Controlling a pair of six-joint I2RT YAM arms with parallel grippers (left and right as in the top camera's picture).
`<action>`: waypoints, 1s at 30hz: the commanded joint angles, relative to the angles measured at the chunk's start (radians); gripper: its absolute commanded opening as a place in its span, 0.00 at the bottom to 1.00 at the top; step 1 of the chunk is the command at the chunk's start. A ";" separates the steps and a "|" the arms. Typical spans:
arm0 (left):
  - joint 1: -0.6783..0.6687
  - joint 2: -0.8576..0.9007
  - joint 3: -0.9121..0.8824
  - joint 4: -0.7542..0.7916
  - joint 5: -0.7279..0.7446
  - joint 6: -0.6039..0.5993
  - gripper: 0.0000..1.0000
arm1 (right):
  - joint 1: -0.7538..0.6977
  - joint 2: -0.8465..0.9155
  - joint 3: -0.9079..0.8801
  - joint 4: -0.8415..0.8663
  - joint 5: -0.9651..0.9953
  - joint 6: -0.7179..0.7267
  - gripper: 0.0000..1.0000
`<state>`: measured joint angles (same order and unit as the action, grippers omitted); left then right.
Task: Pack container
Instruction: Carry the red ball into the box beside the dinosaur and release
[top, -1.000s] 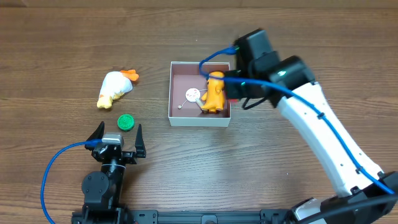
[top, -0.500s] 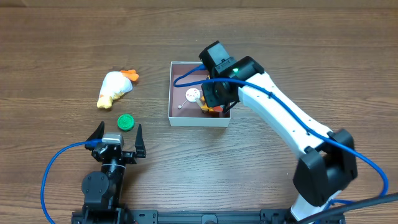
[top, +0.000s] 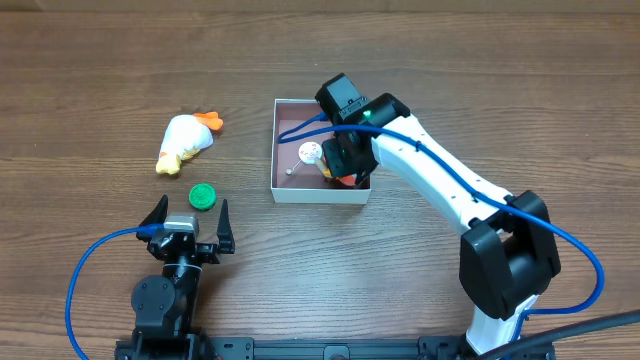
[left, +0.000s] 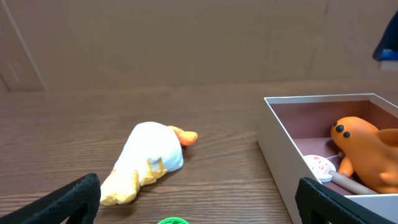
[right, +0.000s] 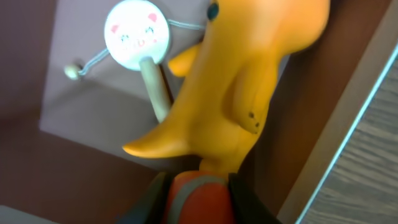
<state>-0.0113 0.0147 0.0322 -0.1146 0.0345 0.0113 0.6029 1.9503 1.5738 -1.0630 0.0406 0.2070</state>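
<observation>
- Container (top: 316, 194) sits mid-table (top: 480, 60), open side up. I see white walls and a pinkish-brown floor.
- It is square, so I find no long axis. Its walls run square with the table edges.
- Right gripper (top: 345, 165) is down inside the container's right half, over the floor near the right wall.
- In the right wrist view its fingers (right: 148, 200) flank the reddish end of an orange toy (right: 242, 93) but are not clamped on it.
- The toy lies inside the container along the right wall. A white-faced rattle (top: 311, 153) lies just left of it, its stick touching the toy.
- Left gripper (top: 190, 212) rests at the near left, well apart from the container, jaws spread wide and holding nothing.
- A green cap (top: 203, 196) lies just beyond the left gripper's fingertips.
- A white-and-yellow duck (top: 185, 143) lies on its side left of the container, apart from it.
</observation>
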 joint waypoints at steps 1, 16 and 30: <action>0.007 -0.010 -0.008 0.003 0.014 0.019 1.00 | 0.003 0.001 -0.015 0.003 0.009 -0.003 0.47; 0.007 -0.010 -0.008 0.003 0.014 0.019 1.00 | 0.003 -0.024 0.119 -0.059 -0.016 -0.006 0.69; 0.007 -0.010 -0.008 0.003 0.014 0.019 1.00 | 0.005 -0.060 0.145 -0.129 -0.050 -0.006 0.04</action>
<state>-0.0113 0.0147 0.0322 -0.1150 0.0345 0.0113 0.6029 1.9274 1.6894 -1.1942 0.0170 0.2035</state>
